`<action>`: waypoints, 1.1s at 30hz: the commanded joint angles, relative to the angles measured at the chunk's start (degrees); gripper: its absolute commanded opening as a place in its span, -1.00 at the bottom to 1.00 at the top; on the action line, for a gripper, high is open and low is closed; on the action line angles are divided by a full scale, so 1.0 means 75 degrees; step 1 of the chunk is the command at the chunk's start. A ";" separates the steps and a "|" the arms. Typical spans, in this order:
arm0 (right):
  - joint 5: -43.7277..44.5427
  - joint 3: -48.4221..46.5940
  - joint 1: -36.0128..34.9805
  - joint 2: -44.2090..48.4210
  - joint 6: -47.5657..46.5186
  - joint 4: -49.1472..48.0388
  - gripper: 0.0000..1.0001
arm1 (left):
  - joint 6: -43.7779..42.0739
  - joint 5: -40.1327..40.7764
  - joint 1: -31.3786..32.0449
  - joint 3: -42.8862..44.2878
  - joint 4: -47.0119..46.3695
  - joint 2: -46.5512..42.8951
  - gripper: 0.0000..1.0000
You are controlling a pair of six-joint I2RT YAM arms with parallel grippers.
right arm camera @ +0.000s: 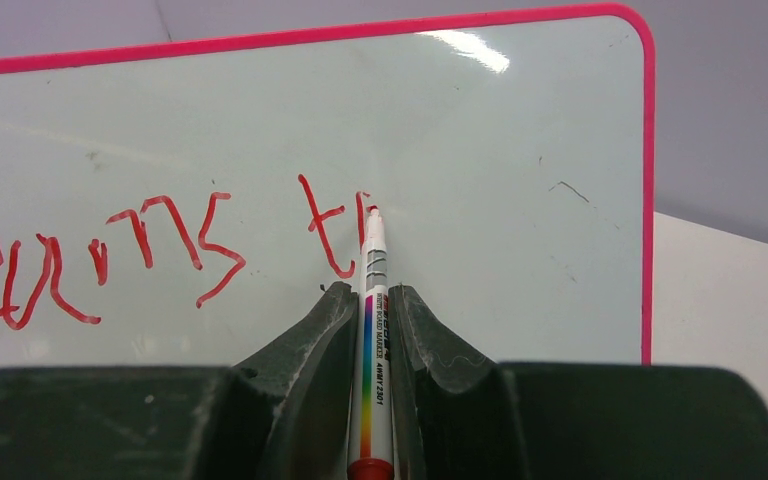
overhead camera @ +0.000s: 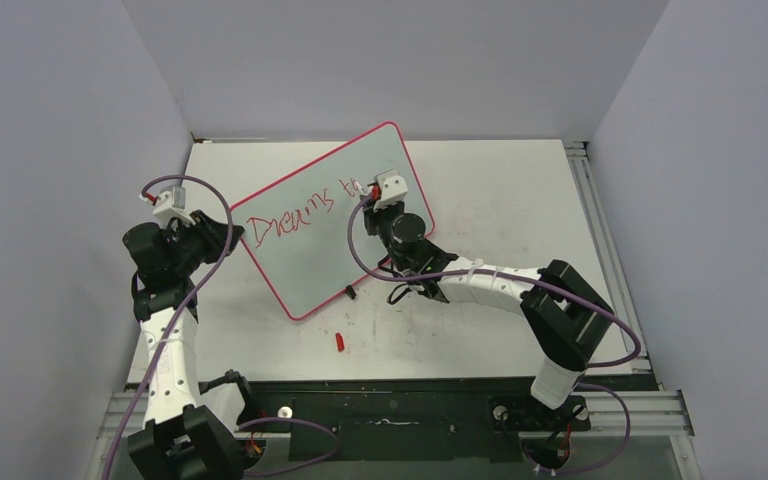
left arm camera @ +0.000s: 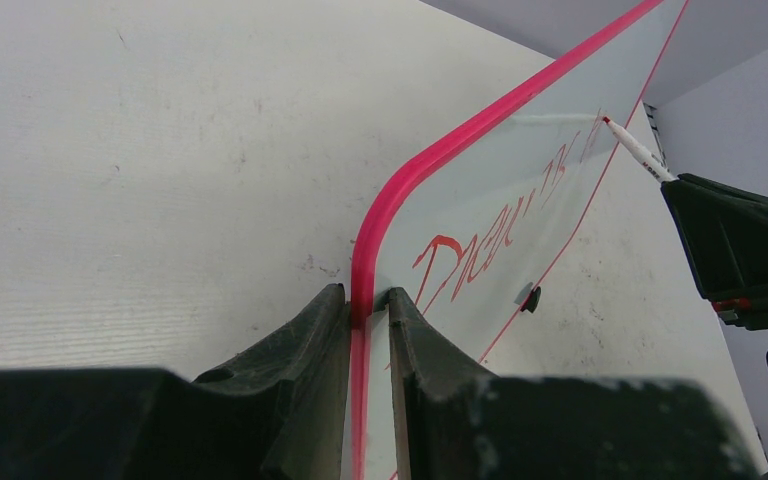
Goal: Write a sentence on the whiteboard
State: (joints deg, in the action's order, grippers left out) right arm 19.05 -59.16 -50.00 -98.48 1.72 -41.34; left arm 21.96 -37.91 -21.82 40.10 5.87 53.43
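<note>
The whiteboard (overhead camera: 305,250) stands tilted on the table, pale grey-white with a red-pink rim; "Dreams t" and the start of another letter are written on it in red. My left gripper (overhead camera: 222,232) is shut on the board's left corner rim (left arm camera: 369,240). My right gripper (overhead camera: 374,204) is shut on a white marker with a rainbow stripe (right arm camera: 374,340). The marker's red tip (right arm camera: 372,211) touches the board (right arm camera: 480,180) just right of the "t". In the left wrist view the marker (left arm camera: 638,150) meets the board's far end.
A red marker cap (overhead camera: 340,342) lies on the white table in front of the board. A black clip foot (overhead camera: 349,292) sits on the board's lower edge, also seen in the left wrist view (left arm camera: 530,299). Grey walls close in on three sides.
</note>
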 commanded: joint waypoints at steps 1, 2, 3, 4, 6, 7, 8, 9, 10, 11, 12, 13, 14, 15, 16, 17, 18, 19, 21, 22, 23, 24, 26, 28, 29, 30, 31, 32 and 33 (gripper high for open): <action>-0.0055 -0.0347 0.0070 -0.0100 -0.0036 -0.0195 -0.89 | -0.0048 -0.0238 0.0133 0.0138 0.0061 -0.0034 -0.65; -0.0035 -0.0340 0.0078 -0.0111 -0.0027 -0.0186 -0.89 | -0.0047 -0.0250 0.0133 0.0138 0.0061 -0.0037 -0.65; -0.0013 -0.0345 0.0080 -0.0121 -0.0013 -0.0183 -0.89 | -0.0051 -0.0246 0.0133 0.0138 0.0060 -0.0040 -0.65; -0.0008 -0.0344 0.0086 -0.0132 -0.0008 -0.0183 -0.89 | -0.0045 -0.0251 0.0133 0.0138 0.0061 -0.0035 -0.65; 0.0002 -0.0343 0.0110 -0.0146 0.0008 -0.0171 -0.89 | -0.0045 -0.0252 0.0132 0.0138 0.0057 -0.0034 -0.65; 0.0005 -0.0348 0.0115 -0.0147 0.0006 -0.0171 -0.89 | -0.0052 -0.0246 0.0132 0.0138 0.0055 -0.0034 -0.65; 0.0021 -0.0340 0.0121 -0.0147 0.0023 -0.0171 -0.89 | -0.0045 -0.0251 0.0133 0.0138 0.0056 -0.0034 -0.65; 0.0036 -0.0330 0.0121 -0.0137 0.0030 -0.0169 -0.89 | -0.0045 -0.0246 0.0133 0.0138 0.0056 -0.0034 -0.65; 0.0035 -0.0320 0.0116 -0.0136 0.0029 -0.0168 -0.89 | -0.0045 -0.0244 0.0133 0.0138 0.0056 -0.0034 -0.65; 0.0050 -0.0312 0.0133 -0.0130 0.0029 -0.0166 -0.89 | -0.0045 -0.0242 0.0133 0.0138 0.0050 -0.0034 -0.65; 0.0044 -0.0302 0.0128 -0.0119 0.0029 -0.0171 -0.89 | -0.0050 -0.0244 0.0133 0.0138 0.0050 -0.0034 -0.65; 0.0029 -0.0288 0.0133 -0.0113 0.0029 -0.0171 -0.89 | -0.0045 -0.0242 0.0133 0.0138 0.0050 -0.0034 -0.65; 0.0011 -0.0283 0.0128 -0.0103 0.0029 -0.0161 -0.89 | -0.0045 -0.0252 0.0133 0.0138 0.0047 -0.0034 -0.65; -0.0005 -0.0262 0.0138 -0.0095 0.0029 -0.0167 -0.89 | -0.0050 -0.0245 0.0133 0.0138 0.0049 -0.0034 -0.65; -0.0015 -0.0252 0.0129 -0.0083 0.0029 -0.0160 -0.89 | -0.0050 -0.0252 0.0130 0.0138 0.0050 -0.0040 -0.65; -0.0028 -0.0229 0.0132 -0.0069 0.0029 -0.0170 -0.89 | -0.0045 -0.0247 0.0132 0.0138 0.0045 -0.0035 -0.65; -0.0023 -0.0198 0.0138 -0.0047 0.0029 -0.0181 -0.89 | -0.0055 -0.0250 0.0132 0.0137 0.0046 -0.0034 -0.65; -0.0038 -0.0178 0.0130 -0.0034 0.0029 -0.0183 -0.89 | -0.0050 -0.0247 0.0133 0.0138 0.0049 -0.0034 -0.65; -0.0089 -0.0132 0.0129 -0.0020 0.0029 -0.0166 -0.89 | -0.0056 -0.0244 0.0131 0.0137 0.0058 -0.0034 -0.65; -0.0109 -0.0111 0.0138 -0.0013 0.0039 -0.0162 -0.89 | -0.0055 -0.0242 0.0132 0.0138 0.0061 -0.0034 -0.65; -0.0129 -0.0081 0.0127 -0.0007 0.0063 -0.0161 -0.89 | -0.0055 -0.0244 0.0133 0.0138 0.0061 -0.0034 -0.65; -0.0145 -0.0056 0.0118 0.0002 0.0079 -0.0160 -0.89 | -0.0047 -0.0248 0.0133 0.0138 0.0061 -0.0044 -0.66; -0.0147 0.0017 0.0118 0.0022 0.0100 -0.0160 -0.89 | -0.0056 -0.0246 0.0131 0.0138 0.0058 -0.0044 -0.65; -0.0136 0.0095 0.0119 0.0048 0.0137 -0.0165 -0.89 | -0.0046 -0.0239 0.0133 0.0138 0.0060 -0.0046 -0.65; -0.0131 0.0144 0.0120 0.0061 0.0152 -0.0150 -0.89 | -0.0046 -0.0231 0.0133 0.0138 0.0061 -0.0046 -0.65; -0.0126 0.0177 0.0119 0.0072 0.0163 -0.0148 -0.89 | -0.0045 -0.0231 0.0133 0.0135 0.0061 -0.0046 -0.65; -0.0120 0.0222 0.0117 0.0084 0.0167 -0.0148 -0.89 | -0.0055 -0.0241 0.0133 0.0138 0.0058 -0.0046 -0.65; -0.0113 0.0258 0.0107 0.0094 0.0177 -0.0141 -0.89 | -0.0050 -0.0238 0.0133 0.0138 0.0052 -0.0046 -0.65; -0.0104 0.0294 0.0115 0.0109 0.0200 -0.0138 -0.89 | -0.0056 -0.0242 0.0133 0.0137 0.0051 -0.0046 -0.66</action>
State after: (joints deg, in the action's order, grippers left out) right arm 19.05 -58.57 -49.47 -99.20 2.20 -41.98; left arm 21.82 -37.89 -21.80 40.10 6.46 53.43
